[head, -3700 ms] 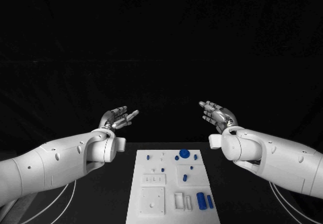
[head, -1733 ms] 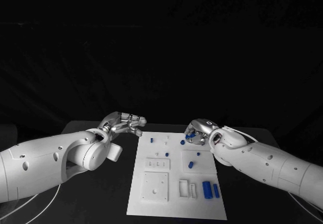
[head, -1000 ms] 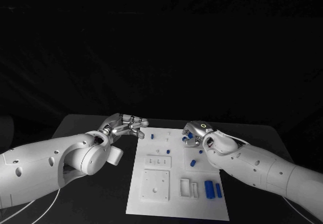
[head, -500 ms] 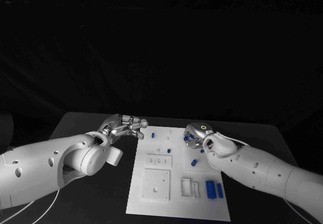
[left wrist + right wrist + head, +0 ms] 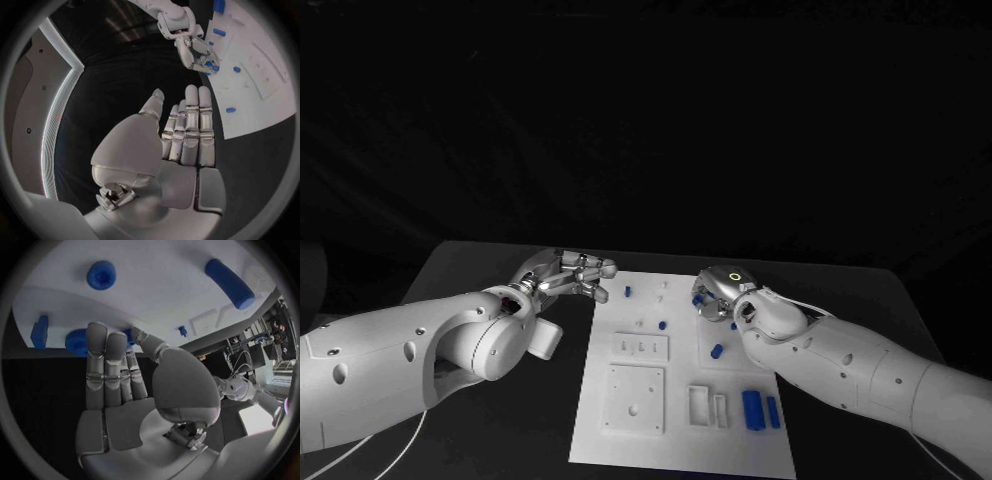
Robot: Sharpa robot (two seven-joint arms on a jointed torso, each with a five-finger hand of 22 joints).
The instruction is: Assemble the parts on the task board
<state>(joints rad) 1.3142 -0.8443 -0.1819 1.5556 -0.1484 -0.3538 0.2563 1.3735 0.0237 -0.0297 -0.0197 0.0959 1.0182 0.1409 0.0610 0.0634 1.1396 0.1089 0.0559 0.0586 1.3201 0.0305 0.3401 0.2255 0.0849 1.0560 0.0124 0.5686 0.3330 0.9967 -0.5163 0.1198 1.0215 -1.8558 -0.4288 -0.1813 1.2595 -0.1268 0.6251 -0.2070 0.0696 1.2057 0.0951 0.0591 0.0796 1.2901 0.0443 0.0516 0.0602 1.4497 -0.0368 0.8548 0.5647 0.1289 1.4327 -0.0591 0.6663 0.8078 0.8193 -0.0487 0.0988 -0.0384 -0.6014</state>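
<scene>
On table centre: white task board (image 5: 632, 440) is laid lengthwise on black table (image 5: 488, 265), far end toward 12 o'clock.
Left hand: left hand (image 5: 568, 274) is held just off board's far-left corner, approx. 10 o'clock of board centre; in left wrist view (image 5: 181, 135) fingers are seen straight and side by side, thumb apart, nothing held.
Right hand: right hand (image 5: 720, 290) is set over board's far-right area, approx. 1 o'clock of board centre; fingertips (image 5: 100, 332) are seen at a blue toothed round part (image 5: 76, 341) in right wrist view. Whether it is gripped or only touched can't be told; fingers are curled, not extended.
Same part, head view: blue is seen at right hand's fingers (image 5: 702, 298), mostly hidden.
Small parts, far end: small blue peg (image 5: 629, 292) stands nr far-left; another small one (image 5: 661, 324) lies toward centre.
Mid board: oblong blue part (image 5: 715, 350) lies tilted at 3 o'clock side of centre.
Near end: two blue bars (image 5: 751, 409) lie side by side at approx. 5 o'clock, beside white slotted blocks (image 5: 707, 405).
Other wrist detail: blue round knob (image 5: 100, 274) and blue cylinder (image 5: 229, 282) lie on board past right hand, well apart.
</scene>
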